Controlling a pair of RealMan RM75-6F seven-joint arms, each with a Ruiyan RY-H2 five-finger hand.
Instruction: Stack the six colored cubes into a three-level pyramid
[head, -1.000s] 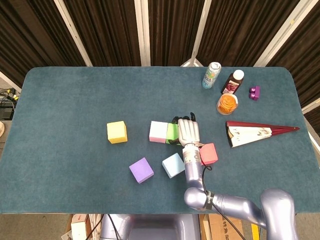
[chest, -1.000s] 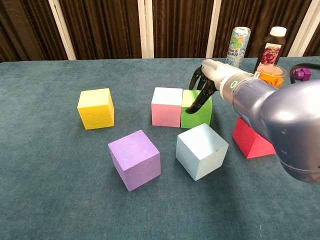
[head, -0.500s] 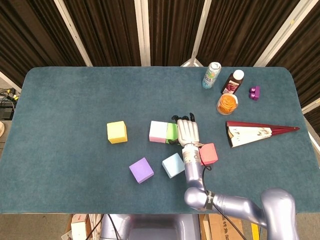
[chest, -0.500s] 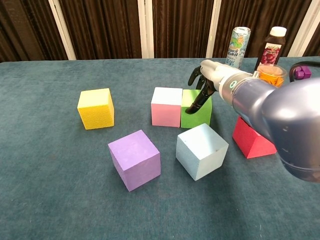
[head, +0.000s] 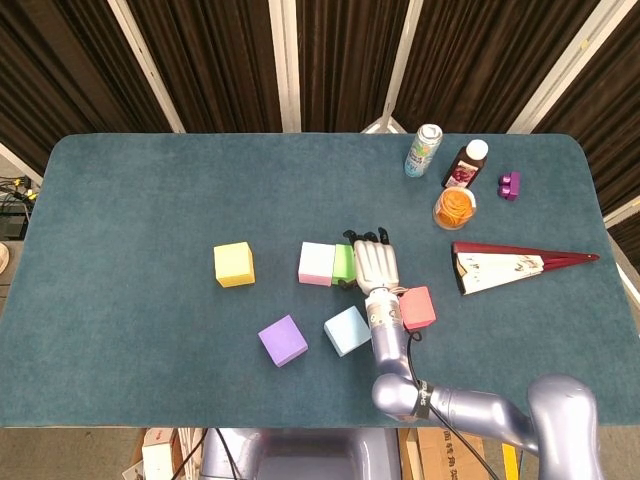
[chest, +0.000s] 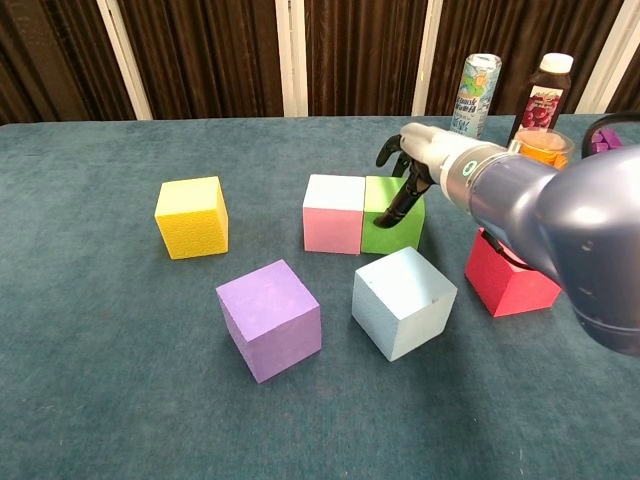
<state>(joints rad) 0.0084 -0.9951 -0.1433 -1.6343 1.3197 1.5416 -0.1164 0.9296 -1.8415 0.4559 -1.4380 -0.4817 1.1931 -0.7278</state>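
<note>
Dark curtains back the teal table (head: 150, 190) where your right hand (chest: 410, 160) rests its loosely spread fingers on the green cube (chest: 392, 232), holding nothing, just right of the pink cube (chest: 333, 214).

My right arm (head: 470, 412): glossy silver-grey shell, black cable along the forearm. Right hand (head: 376, 263): pale silver back, black fingers (chest: 396, 205), small green ring mark at the wrist.
</note>
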